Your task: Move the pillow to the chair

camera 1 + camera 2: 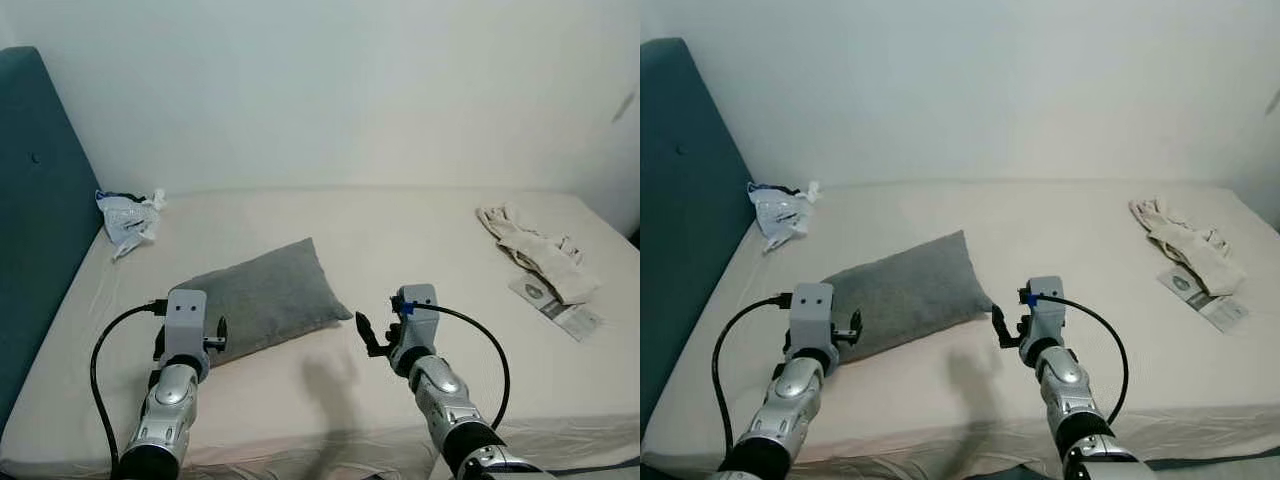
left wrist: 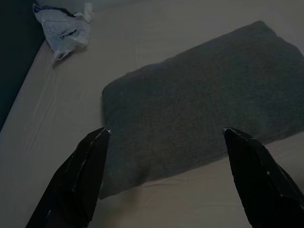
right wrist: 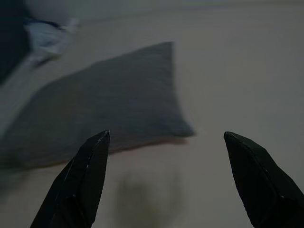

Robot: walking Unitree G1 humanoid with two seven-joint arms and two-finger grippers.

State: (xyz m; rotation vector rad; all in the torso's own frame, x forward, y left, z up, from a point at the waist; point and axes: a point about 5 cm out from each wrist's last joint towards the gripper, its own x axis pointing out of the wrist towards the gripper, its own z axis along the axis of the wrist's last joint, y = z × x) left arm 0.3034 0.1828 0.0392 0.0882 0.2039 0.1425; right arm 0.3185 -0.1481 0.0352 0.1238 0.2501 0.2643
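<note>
A grey pillow (image 1: pixel 265 298) lies flat on the beige bed (image 1: pixel 400 230), left of the middle. My left gripper (image 2: pixel 166 133) hovers open high above the pillow's near left corner, with nothing between its fingers. On the other side, my right gripper (image 3: pixel 166 135) is open too, high over the sheet just past the pillow's right corner (image 3: pixel 183 129). Neither gripper touches the pillow. Both silver arms reach in from the bed's near edge, the left arm (image 1: pixel 170 390) and the right arm (image 1: pixel 440 390).
A teal headboard (image 1: pixel 35 230) stands along the left side. A crumpled plastic bag (image 1: pixel 128 218) lies at the far left of the bed. A white cloth (image 1: pixel 530 250) and a paper leaflet (image 1: pixel 562 308) lie at the right. A pale wall runs behind.
</note>
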